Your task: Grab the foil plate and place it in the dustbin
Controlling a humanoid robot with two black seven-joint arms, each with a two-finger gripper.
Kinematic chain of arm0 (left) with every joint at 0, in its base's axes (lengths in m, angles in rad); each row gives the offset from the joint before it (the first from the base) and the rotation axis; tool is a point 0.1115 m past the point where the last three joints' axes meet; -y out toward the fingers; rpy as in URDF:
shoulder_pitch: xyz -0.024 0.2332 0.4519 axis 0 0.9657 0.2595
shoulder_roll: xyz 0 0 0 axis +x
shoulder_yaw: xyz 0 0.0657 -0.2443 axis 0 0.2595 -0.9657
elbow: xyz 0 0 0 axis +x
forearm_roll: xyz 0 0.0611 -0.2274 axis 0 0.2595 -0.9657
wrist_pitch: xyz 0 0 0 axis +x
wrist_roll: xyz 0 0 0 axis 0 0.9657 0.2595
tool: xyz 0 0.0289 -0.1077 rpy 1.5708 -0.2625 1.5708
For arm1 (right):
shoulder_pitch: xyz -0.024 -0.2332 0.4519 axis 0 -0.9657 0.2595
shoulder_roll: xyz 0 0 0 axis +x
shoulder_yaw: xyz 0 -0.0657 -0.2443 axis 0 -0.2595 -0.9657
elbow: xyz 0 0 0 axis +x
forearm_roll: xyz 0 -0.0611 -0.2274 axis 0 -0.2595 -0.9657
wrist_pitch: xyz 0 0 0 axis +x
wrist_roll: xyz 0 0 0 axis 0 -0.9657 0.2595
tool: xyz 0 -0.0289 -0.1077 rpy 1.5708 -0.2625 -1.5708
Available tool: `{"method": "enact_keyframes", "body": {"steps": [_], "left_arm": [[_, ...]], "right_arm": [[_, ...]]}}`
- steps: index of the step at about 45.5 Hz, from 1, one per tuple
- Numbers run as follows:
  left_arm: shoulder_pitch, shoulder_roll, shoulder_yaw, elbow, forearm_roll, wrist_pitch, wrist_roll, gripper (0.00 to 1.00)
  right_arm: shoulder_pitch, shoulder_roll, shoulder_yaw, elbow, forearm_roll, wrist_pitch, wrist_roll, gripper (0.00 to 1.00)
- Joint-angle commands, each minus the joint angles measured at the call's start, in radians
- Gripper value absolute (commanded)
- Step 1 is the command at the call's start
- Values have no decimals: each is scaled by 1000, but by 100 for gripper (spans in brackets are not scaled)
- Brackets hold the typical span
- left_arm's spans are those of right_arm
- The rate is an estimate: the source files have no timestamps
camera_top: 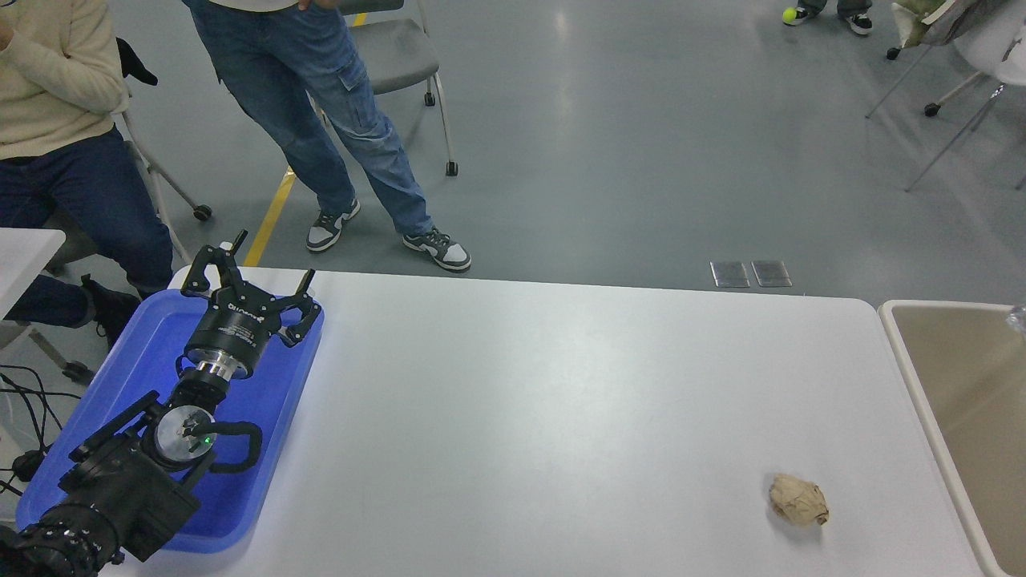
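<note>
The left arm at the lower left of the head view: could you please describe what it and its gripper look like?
The left arm is black and blocky, with a round silver disc bearing a small green light and a looping black cable beside it. A ribbed silver ring joins it to a black cylindrical wrist with white lettering too small to read. The left gripper is black, with thin, angular linkage fingers. The right arm is out of view.

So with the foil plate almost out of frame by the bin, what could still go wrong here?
Only a sliver of the foil plate shows at the right edge, over the dustbin rim; whether it will fall inside cannot be judged. The right arm is out of view, so its grip cannot be checked. The crumpled paper ball lies on the table near the bin, where a returning arm might knock it. The left gripper is parked, open, over the blue tray.
</note>
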Motion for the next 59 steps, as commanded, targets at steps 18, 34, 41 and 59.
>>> {"method": "enact_keyframes", "body": {"steps": [18, 34, 41, 59], "left_arm": [[0, 0, 0, 0, 1, -1, 0, 100], [0, 0, 0, 0, 1, 0, 0, 100], [0, 0, -1, 0, 1, 0, 0, 100], [0, 0, 0, 0, -1, 0, 0, 100]], "right_arm": [[-347, 185, 238, -40, 106, -381, -72, 0], [-401, 236, 277, -42, 278, -618, -172, 0], [-407, 256, 343, -48, 280, -652, -172, 0], [-406, 300, 356, -65, 271, -693, -172, 0]]}}
